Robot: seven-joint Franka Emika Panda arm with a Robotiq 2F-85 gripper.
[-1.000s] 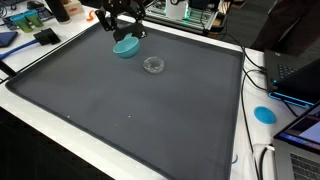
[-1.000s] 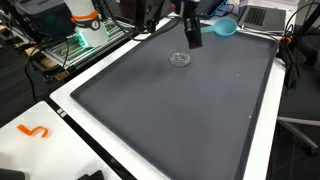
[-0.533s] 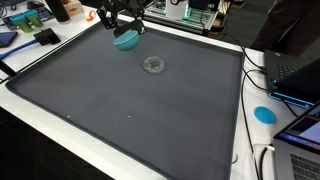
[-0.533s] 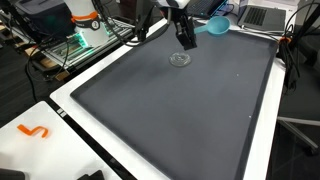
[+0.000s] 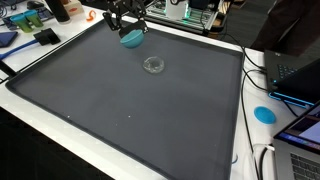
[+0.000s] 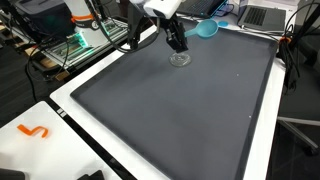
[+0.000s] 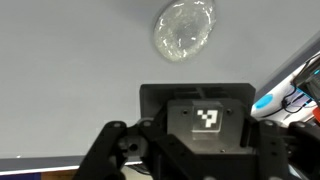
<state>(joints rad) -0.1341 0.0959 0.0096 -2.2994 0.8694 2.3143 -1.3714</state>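
My gripper [image 5: 128,28] was clenched on the handle of a blue scoop [image 5: 131,38] and held it tilted at the far edge of the dark grey mat [image 5: 150,115], close to one far corner. In an exterior view the blue scoop [image 6: 207,27] showed beside my black wrist, over the far rim of the mat. It hung well clear of the mat.

A small clear glass dish [image 5: 153,65] lay flat on the mat, near the scoop but apart from it, and nothing of mine touched it. In the wrist view the dish [image 7: 184,28] sat at the top of the picture on bare grey surface, beyond my housing with its square black-and-white marker [image 7: 205,118]. My fingertips were out of that view.

Off the mat, a flat blue disc [image 5: 264,113] lay on the white border next to a laptop [image 5: 300,75]. An orange hook [image 6: 35,131] lay on the white tabletop [image 6: 70,150], well apart from the scoop.
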